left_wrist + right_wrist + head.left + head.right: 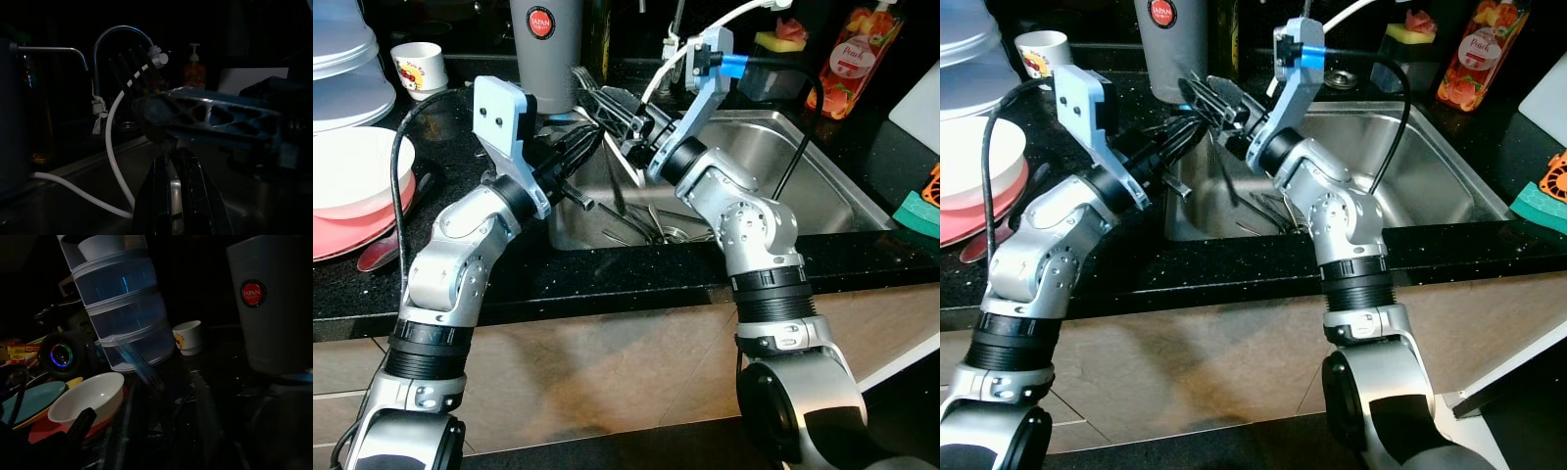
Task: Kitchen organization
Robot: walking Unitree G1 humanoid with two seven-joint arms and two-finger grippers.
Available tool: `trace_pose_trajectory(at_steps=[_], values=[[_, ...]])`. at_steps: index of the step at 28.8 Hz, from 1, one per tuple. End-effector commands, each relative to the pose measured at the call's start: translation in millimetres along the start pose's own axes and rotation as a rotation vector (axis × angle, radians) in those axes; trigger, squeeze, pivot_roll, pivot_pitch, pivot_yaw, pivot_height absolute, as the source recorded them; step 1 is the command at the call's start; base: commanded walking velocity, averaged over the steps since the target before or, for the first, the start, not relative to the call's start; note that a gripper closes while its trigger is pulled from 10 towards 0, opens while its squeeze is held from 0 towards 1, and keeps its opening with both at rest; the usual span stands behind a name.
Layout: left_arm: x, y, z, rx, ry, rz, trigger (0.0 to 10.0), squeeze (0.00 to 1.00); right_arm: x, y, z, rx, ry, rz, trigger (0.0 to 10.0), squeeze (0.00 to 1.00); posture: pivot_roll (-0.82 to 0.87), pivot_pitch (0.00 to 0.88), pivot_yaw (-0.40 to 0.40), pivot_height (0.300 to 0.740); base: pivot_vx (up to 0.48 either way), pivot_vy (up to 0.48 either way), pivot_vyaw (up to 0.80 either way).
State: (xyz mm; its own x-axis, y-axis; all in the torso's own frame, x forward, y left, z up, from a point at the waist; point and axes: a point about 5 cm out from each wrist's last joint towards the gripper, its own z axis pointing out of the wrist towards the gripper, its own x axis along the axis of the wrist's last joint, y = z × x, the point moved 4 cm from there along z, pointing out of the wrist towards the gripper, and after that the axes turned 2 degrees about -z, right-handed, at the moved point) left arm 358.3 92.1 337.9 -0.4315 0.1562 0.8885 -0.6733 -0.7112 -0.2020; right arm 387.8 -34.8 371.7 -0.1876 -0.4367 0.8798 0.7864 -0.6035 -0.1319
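On the black counter's [636, 279] left end sits a white bowl [357, 171] stacked on pink plates [362, 230], with clear stacked containers [342, 69] behind and a small printed cup [419, 67] toward the back edge. The left gripper [576, 157] reaches over the sink's [822, 186] left rim, its black fingers drawn close together, though I cannot tell if they pinch anything. A grey tumbler [546, 49] stands at the back edge just behind it. The right gripper [607, 108] crosses toward the same corner, pinching a fork. Loose cutlery [656, 227] lies in the basin. Further right: a sponge [781, 37], a peach bottle [857, 61], and a green scrubber [920, 211] at the counter's right edge.
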Motion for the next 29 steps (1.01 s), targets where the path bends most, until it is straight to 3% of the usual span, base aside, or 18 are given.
trace_pose_trajectory(at_steps=[1, 18, 19, 20, 27, 28, 29], values=[[-1, 1.7, 0.3, -0.017, -0.009, 0.028, 0.0, 0.0, 1, 2.9, -0.7, -0.012, -0.002, 0.018, 0.0, 0.0, -0.01, 0.176, -0.037, 0.74, 0.0, 0.0, 0.0], [0, -3.3, -0.4, 0.017, -0.017, 0.078, 0.0, 0.0, 9, 19.5, -3.7, -0.089, 0.024, 0.008, 0.0, 0.0, -0.01, 0.175, -0.033, 0.74, 0.0, 0.0, 0.0], [-1, -8.2, -0.5, 0.055, -0.025, 0.088, 7.5, 0.05, 9, 21.0, -4.0, -0.095, 0.026, 0.006, 0.0, 0.0, -0.01, 0.175, -0.033, 0.74, 0.0, 0.0, 0.0], [-2, -13.9, -0.7, 0.088, -0.036, 0.088, 10.0, 1.0, 11, 23.6, -4.7, -0.104, 0.028, 0.001, 0.0, 0.0, -0.01, 0.175, -0.033, 0.74, 0.0, 0.0, 0.0], [-1, -39.6, -8.0, 0.229, -0.051, 0.165, 10.0, 1.0, 13, 38.8, -10.7, -0.167, 0.026, -0.046, 0.0, 0.0, -0.01, 0.177, -0.031, 0.74, 0.0, 0.0, 0.0], [1, -43.1, -9.7, 0.249, -0.044, 0.162, 10.0, 0.15, 12, 41.6, -12.0, -0.18, 0.027, -0.049, 0.0, 0.0, -0.01, 0.177, -0.031, 0.74, 0.0, 0.0, 0.0], [2, -46.1, -11.4, 0.266, -0.034, 0.153, 10.0, 0.0, 11, 44.7, -13.3, -0.193, 0.028, -0.051, 0.0, 0.0, -0.01, 0.177, -0.031, 0.74, 0.0, 0.0, 0.0]])
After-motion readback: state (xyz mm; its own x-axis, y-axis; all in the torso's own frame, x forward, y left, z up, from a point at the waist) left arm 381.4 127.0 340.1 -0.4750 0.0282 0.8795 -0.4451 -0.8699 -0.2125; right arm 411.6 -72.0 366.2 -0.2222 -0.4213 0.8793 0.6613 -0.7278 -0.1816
